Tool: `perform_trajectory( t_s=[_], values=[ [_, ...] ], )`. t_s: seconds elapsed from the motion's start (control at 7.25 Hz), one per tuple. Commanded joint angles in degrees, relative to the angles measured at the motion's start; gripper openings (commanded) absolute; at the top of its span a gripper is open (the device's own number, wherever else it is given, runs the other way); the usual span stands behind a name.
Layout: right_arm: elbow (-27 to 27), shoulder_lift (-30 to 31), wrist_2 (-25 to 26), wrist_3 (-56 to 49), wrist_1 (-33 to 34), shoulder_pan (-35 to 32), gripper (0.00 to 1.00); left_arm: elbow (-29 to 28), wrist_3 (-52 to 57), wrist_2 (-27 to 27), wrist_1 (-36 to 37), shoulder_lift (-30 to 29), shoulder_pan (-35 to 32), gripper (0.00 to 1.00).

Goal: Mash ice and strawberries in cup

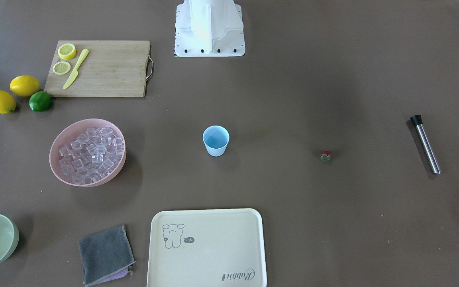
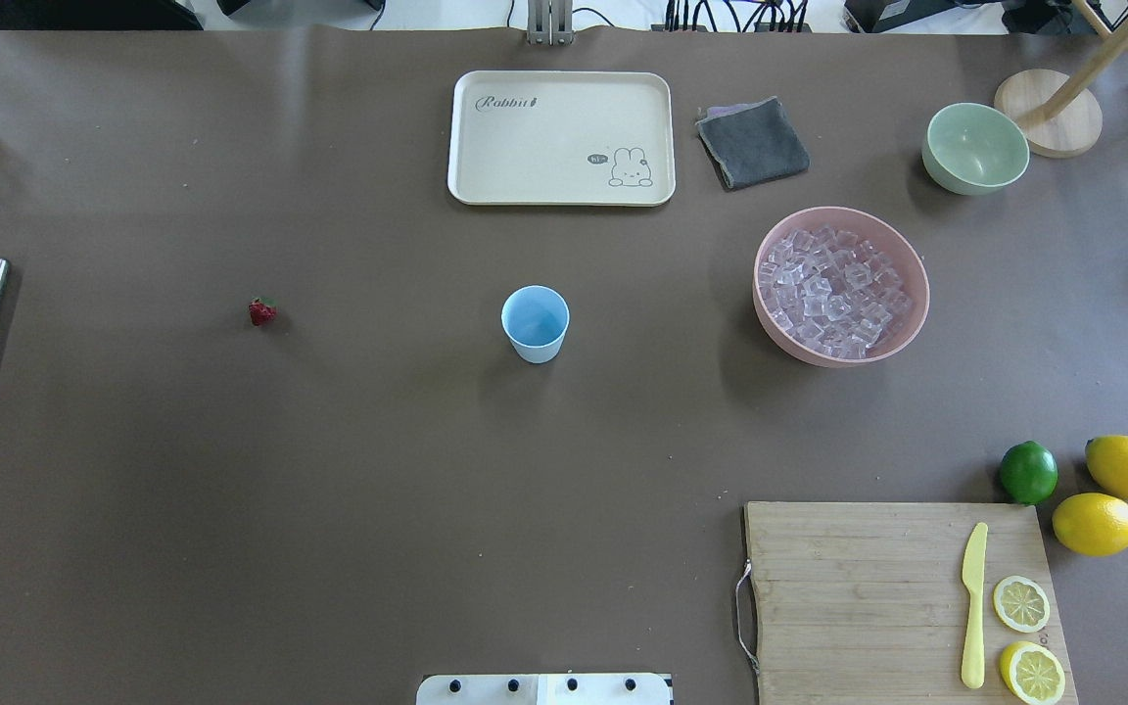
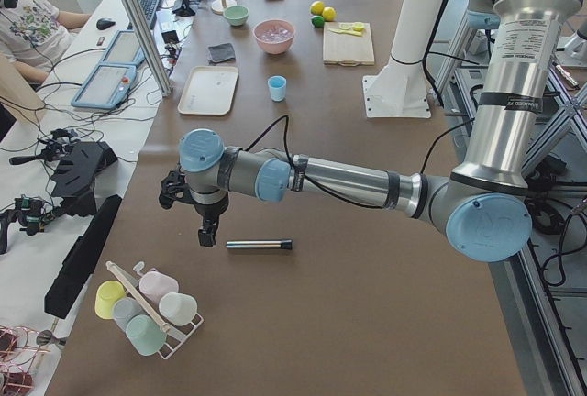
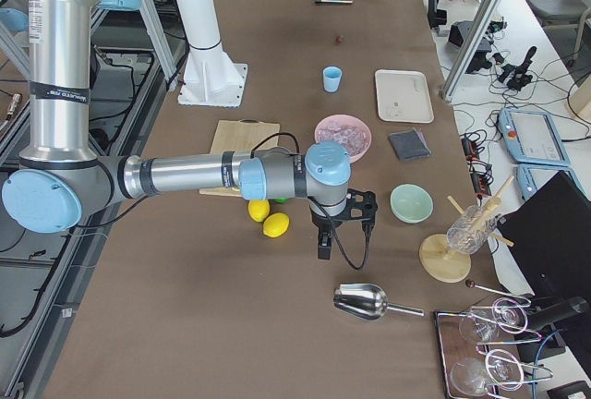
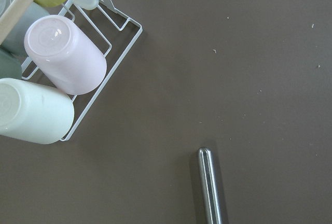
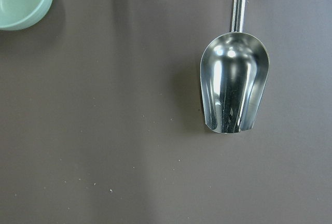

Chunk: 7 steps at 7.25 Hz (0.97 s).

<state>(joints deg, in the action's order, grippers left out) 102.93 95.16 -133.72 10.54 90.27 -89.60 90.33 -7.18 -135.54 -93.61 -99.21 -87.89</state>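
So the left end effector (image 3: 208,234) and right end effector (image 4: 325,249) hover over the tabletop (image 1: 333,219), far from the cup (image 1: 216,149). Can't tell how open they are.

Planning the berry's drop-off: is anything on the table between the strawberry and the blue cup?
Nothing visible does: only bare table lies between the strawberry and the cup.

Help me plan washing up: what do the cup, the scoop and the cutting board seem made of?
The cup looks like matte light-blue plastic, evenly coloured, without glare. The scoop seems polished metal, likely steel: mirror-like reflections. The cutting board looks like pale wood or bamboo: lengthwise grain.
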Motion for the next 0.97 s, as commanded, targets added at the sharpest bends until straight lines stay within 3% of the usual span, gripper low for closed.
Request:
perform_trajectory(
  t_s=[0.0,0.14,0.41,0.83],
  values=[
    [2.2,0.1,-1.8,0.1,0.0,0.0,0.99,0.2,-7.1,-0.1,-0.2,-0.5,0.8,0.98],
    [2.3,-0.1,-2.2,-0.1,0.0,0.5,0.99,0.5,-6.8,-0.1,-0.3,-0.3,1.9,0.98],
    [2.4,-1.8,-4.8,1.7,0.0,1.5,0.98,0.6,-7.5,-0.3,-8.7,3.3,1.9,0.98],
    [2.6,-12.2,-4.6,16.7,-0.1,11.8,0.99,0.9,-7.4,-0.1,-9.3,3.1,1.9,0.98]
  ],
)
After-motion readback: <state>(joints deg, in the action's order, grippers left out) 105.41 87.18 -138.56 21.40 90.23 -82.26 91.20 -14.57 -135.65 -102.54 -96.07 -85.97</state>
